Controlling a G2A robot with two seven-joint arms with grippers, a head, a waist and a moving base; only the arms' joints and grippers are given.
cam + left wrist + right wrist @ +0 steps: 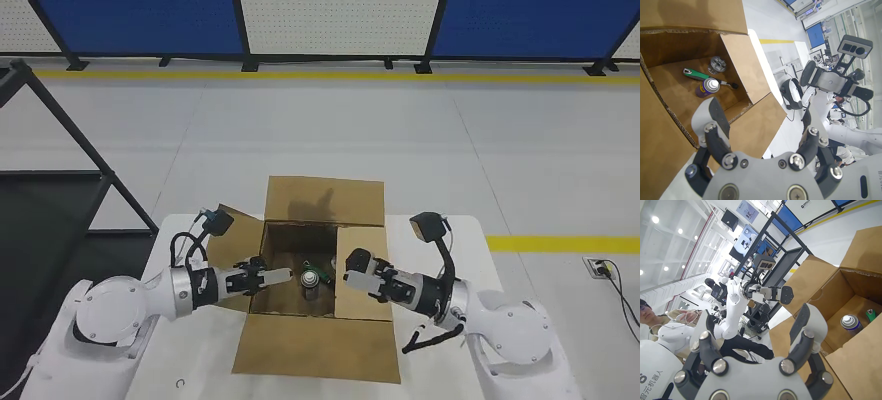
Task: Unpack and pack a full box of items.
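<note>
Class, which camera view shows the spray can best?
Left wrist view: the spray can stands whole and unblocked on the box floor. The right wrist view hides its base behind a box wall; the top view shows it only small.

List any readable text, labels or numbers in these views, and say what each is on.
Spray can: there is print on its purple and yellow side, too blurred to read.
Cardboard box: no print on the flaps and walls that show.
Green-handled tool and metal hub: no markings visible.
White panel in the room behind: brand print, not quoted here.
</note>
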